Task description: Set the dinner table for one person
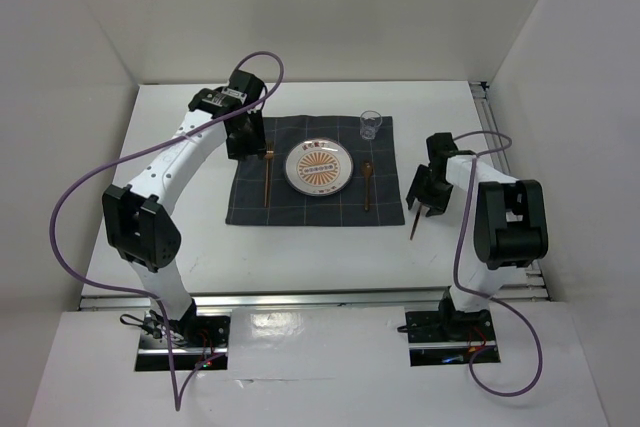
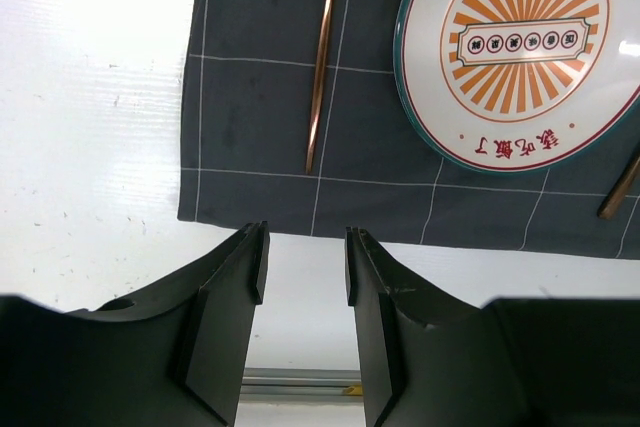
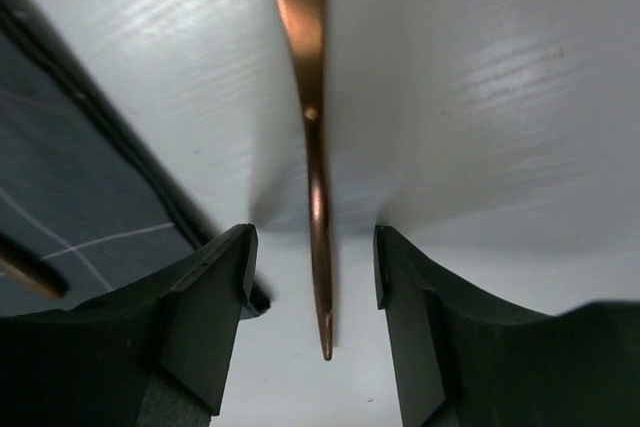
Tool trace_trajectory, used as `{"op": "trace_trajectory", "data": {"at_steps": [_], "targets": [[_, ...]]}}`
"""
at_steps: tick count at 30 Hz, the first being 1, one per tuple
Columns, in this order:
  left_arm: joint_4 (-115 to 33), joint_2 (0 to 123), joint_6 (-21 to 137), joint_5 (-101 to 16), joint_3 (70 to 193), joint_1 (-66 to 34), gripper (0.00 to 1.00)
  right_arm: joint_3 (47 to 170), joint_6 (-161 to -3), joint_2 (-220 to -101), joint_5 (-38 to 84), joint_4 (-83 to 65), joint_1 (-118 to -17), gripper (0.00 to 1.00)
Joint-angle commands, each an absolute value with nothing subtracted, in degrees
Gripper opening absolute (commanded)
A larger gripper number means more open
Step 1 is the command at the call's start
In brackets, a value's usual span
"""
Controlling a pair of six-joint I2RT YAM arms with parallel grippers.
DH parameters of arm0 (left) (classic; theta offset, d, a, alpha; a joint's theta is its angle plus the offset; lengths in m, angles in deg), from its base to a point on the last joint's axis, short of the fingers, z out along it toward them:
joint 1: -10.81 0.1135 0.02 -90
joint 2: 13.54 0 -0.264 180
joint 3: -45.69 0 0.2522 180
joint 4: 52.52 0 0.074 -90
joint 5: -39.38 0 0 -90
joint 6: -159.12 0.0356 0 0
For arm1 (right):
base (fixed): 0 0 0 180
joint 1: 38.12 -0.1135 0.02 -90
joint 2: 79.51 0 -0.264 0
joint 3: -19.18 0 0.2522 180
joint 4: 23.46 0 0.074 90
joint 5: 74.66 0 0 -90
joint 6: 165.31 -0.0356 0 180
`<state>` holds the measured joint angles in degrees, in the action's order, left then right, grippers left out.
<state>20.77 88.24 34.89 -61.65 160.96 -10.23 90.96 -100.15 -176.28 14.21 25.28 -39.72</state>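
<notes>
The large flat white rectangular dinner table (image 1: 330,257) with silver rails fills the workspace, its long axis running 9 to 3 o'clock. At 3 o'clock of the dark grey checked cloth (image 1: 300,209), the right gripper (image 3: 312,267) stands with its jaws apart on either side of a slim copper-coloured utensil (image 3: 312,147). The utensil lies on bare tabletop, roughly along 6 to 12 o'clock, touching neither finger. On the cloth, a round white plate (image 1: 318,167) with an orange sunburst sits between two more copper utensils. At the cloth's 10 o'clock corner the left gripper (image 2: 305,267) hangs spread, holding nothing. A small clear glass (image 1: 371,125) stands at 1 o'clock.
</notes>
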Motion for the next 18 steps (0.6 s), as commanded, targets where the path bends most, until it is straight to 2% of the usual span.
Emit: {"op": "trace_trajectory", "data": {"at_steps": [1,6,7,10,11,13,18], "targets": [[20.48,85.69,36.43,-61.25,161.67,-9.93,0.53,89.20,-102.38,-176.02,14.29,21.41,-39.35,0.60],[20.48,85.69,36.43,-61.25,161.67,-9.93,0.53,88.14,-102.38,-177.24,13.75,19.39,-39.35,0.45],[20.48,85.69,36.43,-61.25,161.67,-9.93,0.53,87.61,-102.38,-177.25,13.75,19.39,-39.35,0.36],[20.48,85.69,36.43,-61.25,162.19,-9.93,0.53,88.39,-102.38,-177.25,13.75,18.86,-39.35,0.21],[20.48,85.69,36.43,-61.25,162.72,-9.93,0.53,88.92,-102.38,-177.25,12.80,18.86,-39.35,0.11],[20.48,85.69,36.43,-61.25,162.72,-9.93,0.53,90.41,-103.88,-176.03,10.42,20.53,-39.35,0.03],[21.00,85.69,36.96,-62.30,163.25,-9.93,0.53,95.42,-101.43,-171.10,10.58,22.80,-39.87,0.00]]}}
